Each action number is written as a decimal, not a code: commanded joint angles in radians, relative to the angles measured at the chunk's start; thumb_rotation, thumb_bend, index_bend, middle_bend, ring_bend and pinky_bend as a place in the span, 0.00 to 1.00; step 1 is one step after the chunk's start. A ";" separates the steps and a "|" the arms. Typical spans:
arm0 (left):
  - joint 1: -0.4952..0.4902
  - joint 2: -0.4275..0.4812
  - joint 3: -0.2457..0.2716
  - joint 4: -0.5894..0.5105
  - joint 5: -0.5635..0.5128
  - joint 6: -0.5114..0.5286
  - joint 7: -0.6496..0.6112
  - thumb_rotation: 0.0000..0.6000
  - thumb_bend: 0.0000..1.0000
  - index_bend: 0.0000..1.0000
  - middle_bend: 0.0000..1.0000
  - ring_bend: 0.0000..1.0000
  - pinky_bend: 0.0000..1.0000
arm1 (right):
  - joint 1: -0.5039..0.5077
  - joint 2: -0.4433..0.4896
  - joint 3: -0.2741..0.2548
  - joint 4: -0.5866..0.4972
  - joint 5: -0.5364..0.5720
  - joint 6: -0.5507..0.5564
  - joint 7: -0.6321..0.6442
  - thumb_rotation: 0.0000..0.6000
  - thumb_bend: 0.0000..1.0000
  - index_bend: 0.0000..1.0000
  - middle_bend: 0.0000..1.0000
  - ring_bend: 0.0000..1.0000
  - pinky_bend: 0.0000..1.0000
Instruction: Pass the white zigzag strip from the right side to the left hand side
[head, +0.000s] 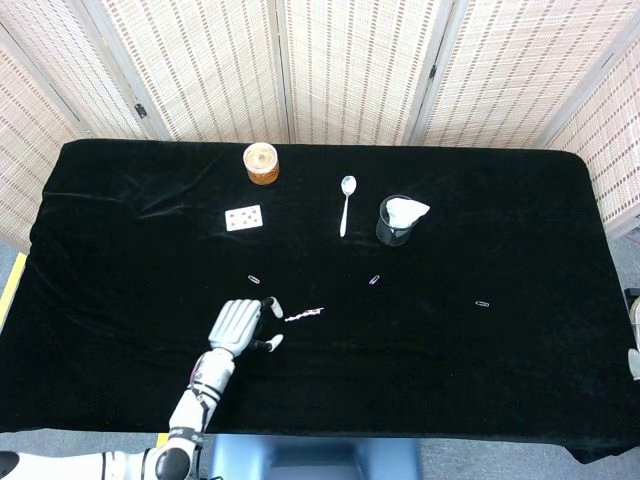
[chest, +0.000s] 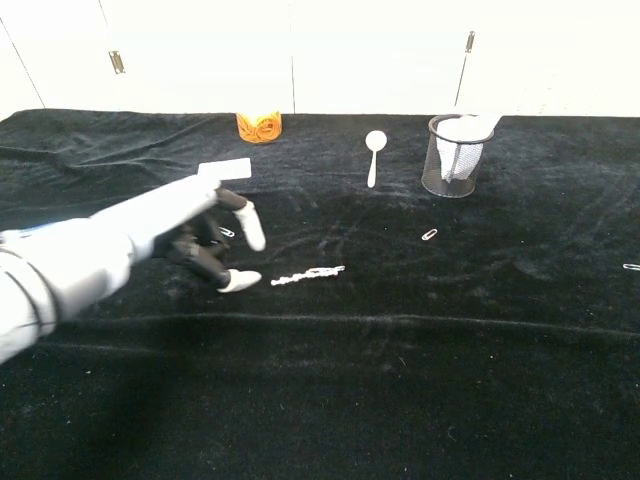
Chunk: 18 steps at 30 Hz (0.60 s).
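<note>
Head view, white zigzag strip (head: 304, 316) lay flat on the table (head: 500, 370) toward its front edge, left hand (head: 238, 326) just beside its left end, fingers apart, holding nothing, right hand (head: 634, 362) barely seen at the right edge, state unclear.

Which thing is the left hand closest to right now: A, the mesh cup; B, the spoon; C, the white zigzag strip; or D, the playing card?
C: the left hand hovers with its fingertips just beside the near end of the white zigzag strip, not yet holding it, while the other three things lie farther back on the table.
</note>
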 joint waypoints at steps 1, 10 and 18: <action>-0.057 -0.046 -0.018 0.063 -0.054 -0.019 0.034 1.00 0.36 0.45 1.00 1.00 1.00 | -0.012 0.001 0.005 0.023 0.004 -0.024 0.037 1.00 0.40 0.00 0.00 0.00 0.00; -0.131 -0.116 -0.008 0.189 -0.090 -0.025 0.030 1.00 0.37 0.46 1.00 1.00 1.00 | -0.033 -0.006 0.018 0.059 -0.008 -0.042 0.094 1.00 0.40 0.00 0.00 0.00 0.00; -0.168 -0.137 -0.012 0.244 -0.098 -0.023 0.008 1.00 0.37 0.46 1.00 1.00 1.00 | -0.029 -0.001 0.027 0.064 -0.019 -0.077 0.105 1.00 0.40 0.00 0.00 0.00 0.00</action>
